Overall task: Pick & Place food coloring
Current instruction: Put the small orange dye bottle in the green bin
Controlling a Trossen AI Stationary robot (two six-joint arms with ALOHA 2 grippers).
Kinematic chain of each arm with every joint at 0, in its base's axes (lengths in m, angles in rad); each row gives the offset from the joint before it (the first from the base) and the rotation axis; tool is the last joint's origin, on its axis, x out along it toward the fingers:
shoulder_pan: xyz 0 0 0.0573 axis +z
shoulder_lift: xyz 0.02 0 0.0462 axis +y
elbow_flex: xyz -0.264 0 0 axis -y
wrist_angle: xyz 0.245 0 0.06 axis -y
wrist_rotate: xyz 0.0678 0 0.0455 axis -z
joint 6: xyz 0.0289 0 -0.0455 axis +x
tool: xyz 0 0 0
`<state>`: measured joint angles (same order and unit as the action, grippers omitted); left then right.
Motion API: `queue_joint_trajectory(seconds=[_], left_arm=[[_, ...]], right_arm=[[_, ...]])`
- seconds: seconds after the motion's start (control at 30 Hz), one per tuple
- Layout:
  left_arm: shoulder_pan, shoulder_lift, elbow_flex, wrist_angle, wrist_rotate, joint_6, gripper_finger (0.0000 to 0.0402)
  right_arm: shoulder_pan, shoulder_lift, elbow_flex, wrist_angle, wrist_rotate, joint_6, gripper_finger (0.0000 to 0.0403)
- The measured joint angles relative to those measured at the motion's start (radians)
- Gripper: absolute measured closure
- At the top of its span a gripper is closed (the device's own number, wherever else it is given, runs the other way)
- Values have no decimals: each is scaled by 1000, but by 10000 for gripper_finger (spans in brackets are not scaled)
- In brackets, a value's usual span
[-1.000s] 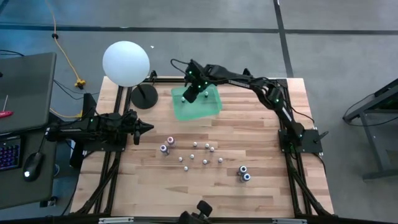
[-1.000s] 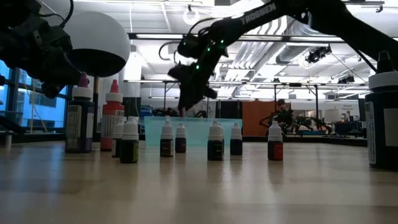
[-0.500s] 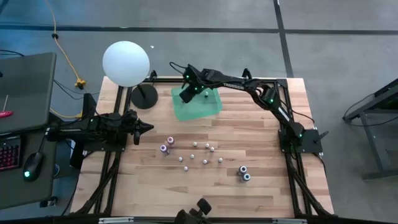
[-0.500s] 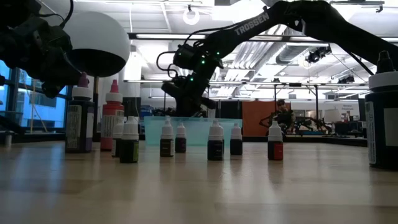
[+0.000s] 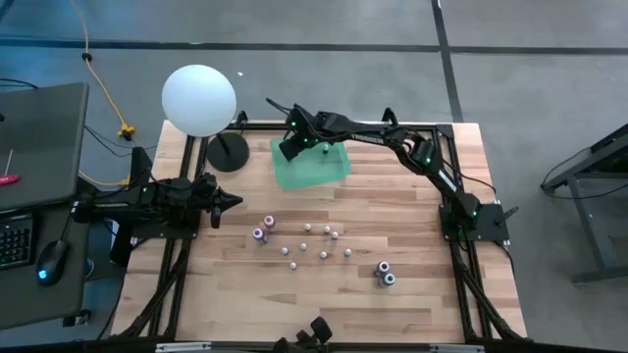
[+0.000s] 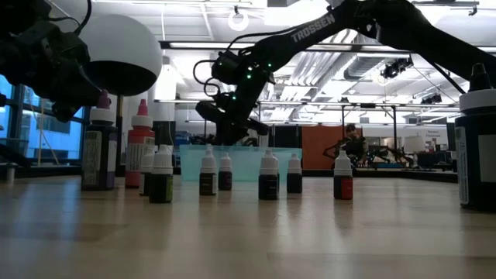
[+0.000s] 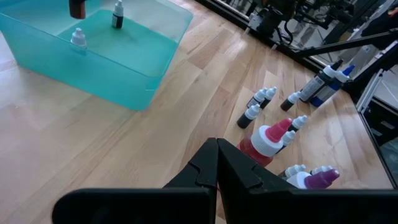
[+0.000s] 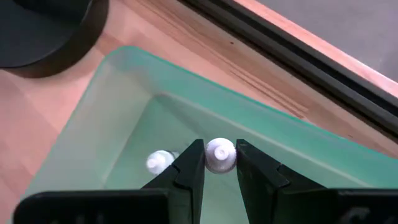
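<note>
The right gripper hangs over the far left part of the green bin, its fingers clamped on the white cap of a small bottle held above the bin's inside. One bottle already lies in the bin just beside it; the left wrist view shows one standing there, a white cap lower down, and something dark hanging at the picture's edge. So the task looks barely started: one or two bottles are in, one is about to be released.

Most of the food coloring is left on the table: a loose cluster of small bottles near the middle, two larger ones at its left, and two dark ones nearer on the right.

The left gripper waits at the table's left, fingers together and empty.
</note>
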<state>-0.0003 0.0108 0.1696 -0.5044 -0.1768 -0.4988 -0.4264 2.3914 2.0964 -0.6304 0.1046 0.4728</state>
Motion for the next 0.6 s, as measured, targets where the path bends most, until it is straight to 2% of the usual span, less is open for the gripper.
queue_joint_trajectory(seconds=[0.2,0.47,0.6], left_arm=[[0,0,0,0,3,0,401],[0,0,0,0,11,-3,401],[0,0,0,0,11,-3,401]], right_arm=[[17,4,0,6,51,11,328],[17,4,0,-17,22,128,329],[18,4,0,-23,19,132,329]])
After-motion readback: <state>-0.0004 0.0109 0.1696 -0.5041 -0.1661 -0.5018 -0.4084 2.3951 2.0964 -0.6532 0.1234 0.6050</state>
